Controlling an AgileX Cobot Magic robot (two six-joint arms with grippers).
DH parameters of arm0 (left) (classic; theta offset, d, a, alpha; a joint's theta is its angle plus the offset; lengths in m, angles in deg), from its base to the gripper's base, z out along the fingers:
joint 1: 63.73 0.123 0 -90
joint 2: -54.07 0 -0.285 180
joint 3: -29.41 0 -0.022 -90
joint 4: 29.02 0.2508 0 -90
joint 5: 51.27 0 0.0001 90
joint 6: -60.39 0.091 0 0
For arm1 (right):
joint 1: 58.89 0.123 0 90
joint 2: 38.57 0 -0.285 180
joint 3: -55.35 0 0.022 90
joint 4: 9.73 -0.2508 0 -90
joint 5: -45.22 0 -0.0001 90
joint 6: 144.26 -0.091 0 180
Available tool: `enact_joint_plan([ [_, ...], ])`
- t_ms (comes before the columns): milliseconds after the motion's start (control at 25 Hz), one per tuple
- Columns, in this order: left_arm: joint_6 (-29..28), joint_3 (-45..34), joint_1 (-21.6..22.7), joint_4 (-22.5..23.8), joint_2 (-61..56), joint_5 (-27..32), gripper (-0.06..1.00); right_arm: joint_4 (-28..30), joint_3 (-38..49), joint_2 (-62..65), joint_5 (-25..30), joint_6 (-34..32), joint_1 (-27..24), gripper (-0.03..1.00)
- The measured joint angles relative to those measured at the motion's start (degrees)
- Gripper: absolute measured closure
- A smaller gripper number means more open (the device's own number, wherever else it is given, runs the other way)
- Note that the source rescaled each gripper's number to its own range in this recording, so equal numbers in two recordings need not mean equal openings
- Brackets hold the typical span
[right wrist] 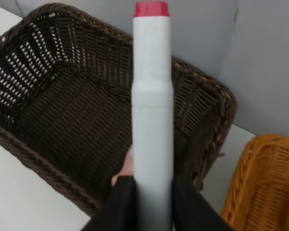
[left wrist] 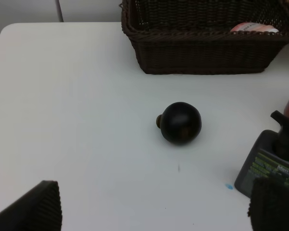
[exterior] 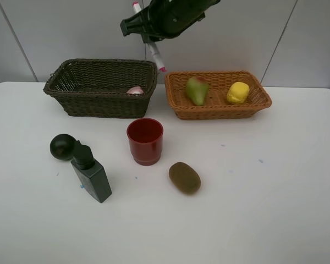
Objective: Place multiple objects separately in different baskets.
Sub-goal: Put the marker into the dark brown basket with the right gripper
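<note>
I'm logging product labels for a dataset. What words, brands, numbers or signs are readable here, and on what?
No text here can be read.
On the green bottle: a label with yellowish lines of print, too blurred to read.
On the marker: no print on the side shown.
On the pink bottle in the dark basket: mostly hidden, no text to make out.

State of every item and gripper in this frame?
pink-white marker: aloft, clamped in right gripper
right gripper: jaws shut on pink-white marker
left gripper: jaws open, empty
small pink bottle: in dark basket
pear: in orange basket
lemon: in orange basket
red cup: upright on table
kiwi: on table
dark fruit: on table
dark green bottle: on table
</note>
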Motion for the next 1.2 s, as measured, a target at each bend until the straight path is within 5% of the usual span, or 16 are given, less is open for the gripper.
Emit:
enact_joint_plan([
  [760, 0.00, 0.00, 0.00, 0.00, 0.00, 0.00, -0.06, 3.92, -8.52, -16.84, -22.46, 0.05, 1.08, 0.97],
  [1200, 0.00, 0.00, 0.00, 0.00, 0.00, 0.00, -0.06, 5.97, -8.71, -23.86, -27.96, 0.05, 0.98, 0.97],
])
